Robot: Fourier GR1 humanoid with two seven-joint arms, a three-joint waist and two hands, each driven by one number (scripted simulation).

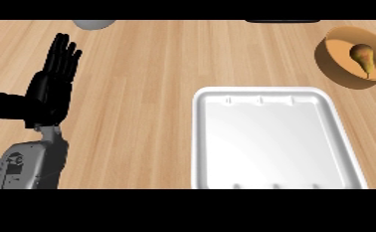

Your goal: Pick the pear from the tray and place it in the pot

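The tabletop (147, 76) looks like pale matt wood with fine grain; the white tray (272, 176) looks smooth, glossy plastic; the pot (330, 61) a matt ochre.

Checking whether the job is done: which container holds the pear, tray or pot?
The brown pot at the right edge: the pear lies inside it, the white tray holds nothing.

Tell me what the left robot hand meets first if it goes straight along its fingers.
Across the counter, probably the grey rounded object at the far edge; the left robot hand may pass just left of it or over it.
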